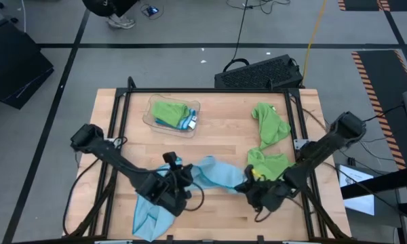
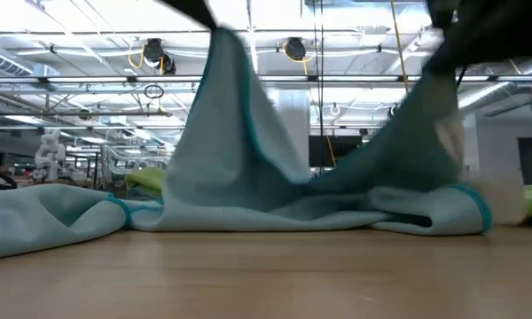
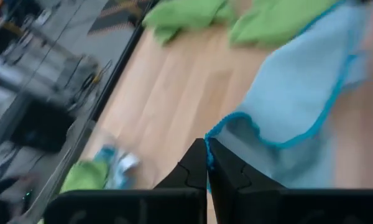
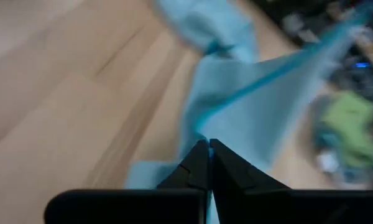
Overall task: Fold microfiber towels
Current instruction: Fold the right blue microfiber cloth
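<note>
Both arms are matte black, built of slim straight links joined by bulkier rounded housings. Thin black cables loop loosely alongside each arm above the worktop point(image 1: 217, 129). The left pincer point(image 3: 206, 163) has two flat, angular black fingers with stepped inner edges, rising from a broad black block. The right pincer point(image 4: 208, 155) looks the same: twin black tapered fingers on a wide dark body.

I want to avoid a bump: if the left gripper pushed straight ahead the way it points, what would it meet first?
Probably only the blue towel it already pinches. The left gripper is shut on its teal edge, and the cloth spreads just ahead. Beyond lie bare table and green towels; depth is unclear.
</note>
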